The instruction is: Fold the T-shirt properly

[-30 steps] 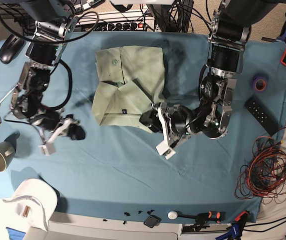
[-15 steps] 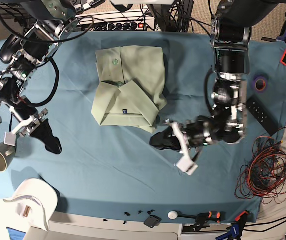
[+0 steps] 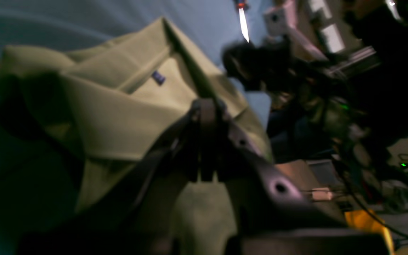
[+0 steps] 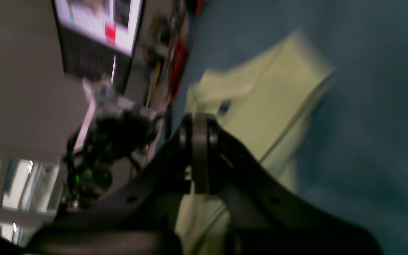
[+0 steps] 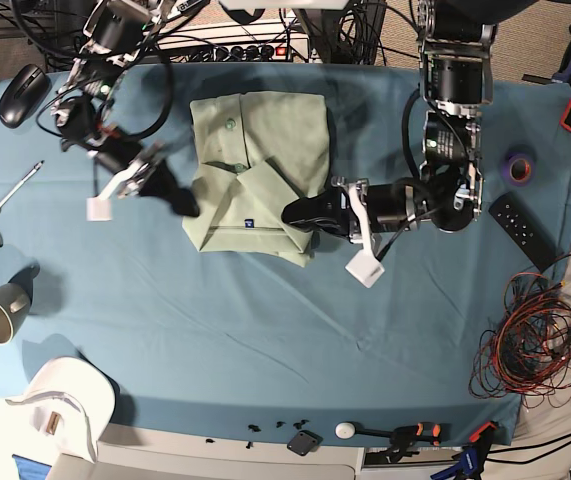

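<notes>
Both claws are shut and hold nothing, their black fingers pressed together in the two wrist views. In the base view the left claw (image 5: 300,213) points at the T-shirt (image 5: 258,170) from that view's right, its tips at the shirt's lower right corner, touching the cloth or over it; I cannot tell which. The right claw (image 5: 177,198) comes in from the opposite side and sits at the shirt's lower left edge, just beside the cloth. The shirt lies folded into a compact block near the far middle of the desk (image 5: 265,340), its long axis running from the far edge toward the near one, collar and a small dark tag facing up. So the shirt lies between the two claws, each about equally near, and any further fold would likely turn on lifting the near edge toward the far one. The left arm reaches in, forearm nearly level with the desk and bent back at the elbow; the right arm comes down from the far left corner, wrist angled toward the shirt.
</notes>
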Tool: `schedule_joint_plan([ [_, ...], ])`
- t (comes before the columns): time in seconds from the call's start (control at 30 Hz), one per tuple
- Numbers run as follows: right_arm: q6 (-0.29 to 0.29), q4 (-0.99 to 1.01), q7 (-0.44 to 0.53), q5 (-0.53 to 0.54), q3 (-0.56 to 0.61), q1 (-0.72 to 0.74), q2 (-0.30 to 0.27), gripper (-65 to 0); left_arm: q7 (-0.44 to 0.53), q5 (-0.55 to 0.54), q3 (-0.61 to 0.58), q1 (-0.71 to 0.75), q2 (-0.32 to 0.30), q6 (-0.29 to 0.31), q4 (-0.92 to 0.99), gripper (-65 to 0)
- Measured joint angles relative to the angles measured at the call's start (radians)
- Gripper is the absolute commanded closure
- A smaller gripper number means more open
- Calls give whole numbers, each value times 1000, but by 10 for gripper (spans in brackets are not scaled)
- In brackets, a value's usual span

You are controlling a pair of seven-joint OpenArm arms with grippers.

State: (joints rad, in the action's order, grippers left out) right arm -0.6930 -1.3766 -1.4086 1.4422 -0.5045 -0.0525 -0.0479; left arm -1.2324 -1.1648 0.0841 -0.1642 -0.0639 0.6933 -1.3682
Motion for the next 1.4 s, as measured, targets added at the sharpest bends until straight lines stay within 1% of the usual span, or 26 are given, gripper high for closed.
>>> schedule_joint_plan([
  [0.07, 1, -90, -5, -4, 43, -48, 21, 0, 4, 37, -12, 10, 0, -1, 0, 0],
  [0.13, 2, -210, -5, 0, 85, -93, 36, 0, 5, 39, -13, 13, 0, -3, 0, 0],
  [0.2, -2, -324, -3, 9, 123, -130, 38, 0, 9, 38, -12, 7, 0, -3, 0, 0],
  [0.27, -4, -400, 3, 18, 153, -173, 51, 0, 31, 47, -11, 5, 0, -3, 0, 0],
  [0.33, -3, -432, 2, 13, 162, -226, 79, 0, 54, 105, -12, 5, 0, -8, 0, 0],
  [0.37, -4, -438, 2, -21, 164, -251, 96, 0, 66, 129, -12, 6, 0, -39, 0, 0],
  [0.43, -4, -437, -10, -118, 158, -293, 120, 0, 90, 188, -12, 6, 0, -62, 0, 0],
  [0.53, -4, -437, -6, -226, 129, -322, 148, 0, 127, 245, -18, 6, 0, -101, 0, 0],
  [0.57, -3, -437, 19, -254, 119, -325, 154, 0, 138, 273, -27, 6, 0, -125, 0, 0],
  [0.63, -3, -437, 81, -286, 94, -324, 171, 0, 147, 308, -50, 6, 0, -141, 0, 0],
  [0.87, -3, -437, 107, -332, 87, -319, 176, 0, 183, 309, -152, 6, 0, -143, 0, 0],
  [1.0, -3, -437, 134, -388, 87, -319, 176, 0, 256, 409, -182, 6, 0, -143, 0, 0],
  [1.07, -3, -437, 135, -392, 87, -319, 176, 0, 279, 449, -183, 6, 0, -144, 0, 0],
  [1.1, -3, -437, 135, -394, 87, -319, 176, 0, 291, 466, -183, 6, 0, -166, 0, 0],
  [1.13, -3, -437, 135, -398, 87, -319, 176, 0, 299, 479, -183, 5, 0, -191, 0, 0],
  [1.17, -3, -437, 139, -407, 87, -319, 176, 0, 307, 497, -183, 5, 0, -201, 0, 0],
  [1.27, -3, -437, 150, -438, 87, -322, 176, 0, 318, 533, -183, 5, 0, -200, 0, 0],
  [1.4, -4, -438, 176, -466, 87, -339, 172, 0, 319, 551, -183, 3, 1, -201, -1, 0],
])
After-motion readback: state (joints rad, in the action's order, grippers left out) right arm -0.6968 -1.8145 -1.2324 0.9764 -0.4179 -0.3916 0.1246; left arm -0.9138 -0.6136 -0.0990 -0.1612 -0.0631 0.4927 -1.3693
